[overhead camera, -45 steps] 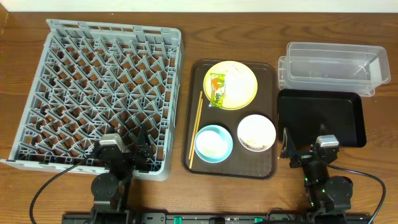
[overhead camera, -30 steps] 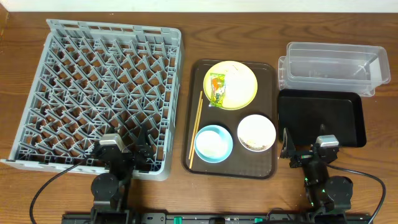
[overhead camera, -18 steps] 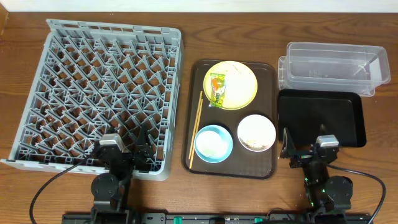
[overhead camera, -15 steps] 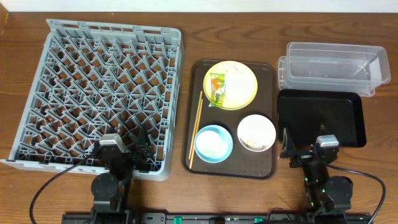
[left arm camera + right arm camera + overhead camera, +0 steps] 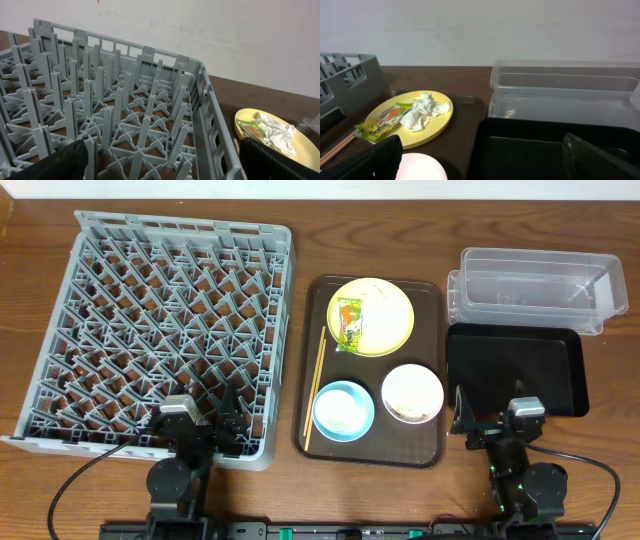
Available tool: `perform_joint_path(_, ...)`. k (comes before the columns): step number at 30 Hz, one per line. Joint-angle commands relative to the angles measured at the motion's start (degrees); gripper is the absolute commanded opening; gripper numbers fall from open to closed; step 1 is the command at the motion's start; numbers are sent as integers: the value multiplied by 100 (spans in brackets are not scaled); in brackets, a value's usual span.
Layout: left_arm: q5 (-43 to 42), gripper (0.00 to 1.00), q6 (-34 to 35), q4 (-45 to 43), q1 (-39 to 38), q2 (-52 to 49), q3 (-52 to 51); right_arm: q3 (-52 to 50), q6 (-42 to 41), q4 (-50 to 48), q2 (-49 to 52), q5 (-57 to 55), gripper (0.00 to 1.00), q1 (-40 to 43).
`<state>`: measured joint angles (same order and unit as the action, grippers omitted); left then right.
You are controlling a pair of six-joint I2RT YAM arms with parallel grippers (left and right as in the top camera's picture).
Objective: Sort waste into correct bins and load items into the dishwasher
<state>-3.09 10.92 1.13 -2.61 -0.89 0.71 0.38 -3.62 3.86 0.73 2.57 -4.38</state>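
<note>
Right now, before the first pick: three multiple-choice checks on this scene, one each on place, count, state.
1. Where is the wrapper? A) on the yellow plate B) in the clear tub C) in the black tray
2. How many bowls sit on the brown tray? A) one B) two C) three
3. The left end effector and right end effector are: A) both shut on chopsticks B) both shut on the plate C) both open, holding nothing

Answers: 1 A, the overhead view shows it on the plate. 2 B, a blue bowl and a white bowl. 3 C, each wrist view shows its fingers spread wide.
</note>
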Motion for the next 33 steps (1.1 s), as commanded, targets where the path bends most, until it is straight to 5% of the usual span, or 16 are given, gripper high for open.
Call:
perform_joint_path(1,-74,96,13,264,28,17,-46,-7,48,24,2,-15,99,-52)
perform_joint_path(12,-76,96,240,275,31,-7,28,-4,-402,-83,2,-13,99,-50)
perform_joint_path(19,-98,96,470,1215,28,-516,1049,317,-649,334,162,-20,99,-50)
perform_joint_path(23,-94,96,463,2116,31,-1165,2000,1012,-708,789,787,-17,99,-50)
perform_joint_path(33,-94,96,463,4715,31,-3362,4367,4428,-393,2940,4216,535,99,-52)
